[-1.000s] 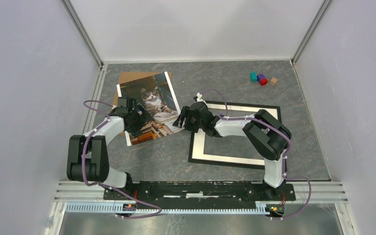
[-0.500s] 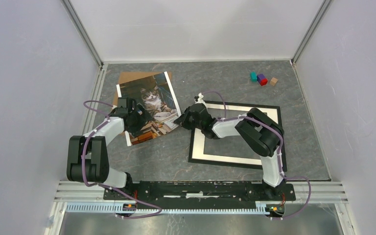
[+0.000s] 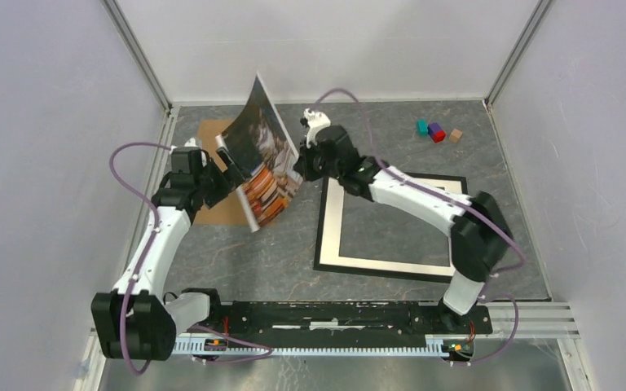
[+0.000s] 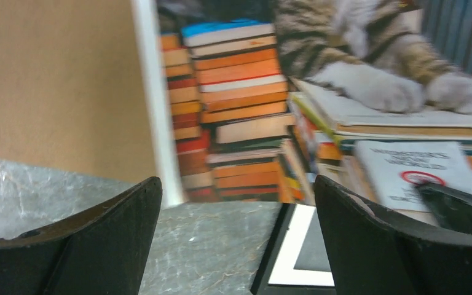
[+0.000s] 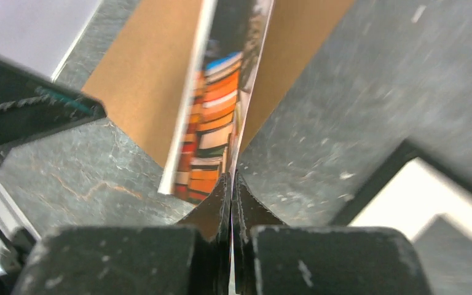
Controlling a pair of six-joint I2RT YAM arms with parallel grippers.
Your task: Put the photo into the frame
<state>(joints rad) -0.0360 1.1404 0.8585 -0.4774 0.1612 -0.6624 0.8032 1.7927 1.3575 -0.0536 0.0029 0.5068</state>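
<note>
Top view: pale walls [image 3: 49, 122] close three sides of a dark grey marbled table [image 3: 277, 261], with a metal rail [image 3: 538, 314] along its near edge. The photo [image 3: 262, 155] hangs tilted in the air over the far-left part of the table. The right gripper [image 3: 300, 167] is clenched on its right edge, and the left gripper [image 3: 222, 161], jaws spread, sits just beside its left edge. A brown backing board [image 3: 212, 130] lies beneath. The frame [image 3: 375, 270] lies flat right of centre, with a white mat [image 3: 336, 236] inside it. Small blocks [image 3: 436, 130] sit near the far-right corner.

Left wrist: wide-apart fingers [image 4: 98, 239] bracket the print, with nothing between them.

Right wrist: both fingers [image 5: 212, 215] are pressed onto the print's thin edge.
</note>
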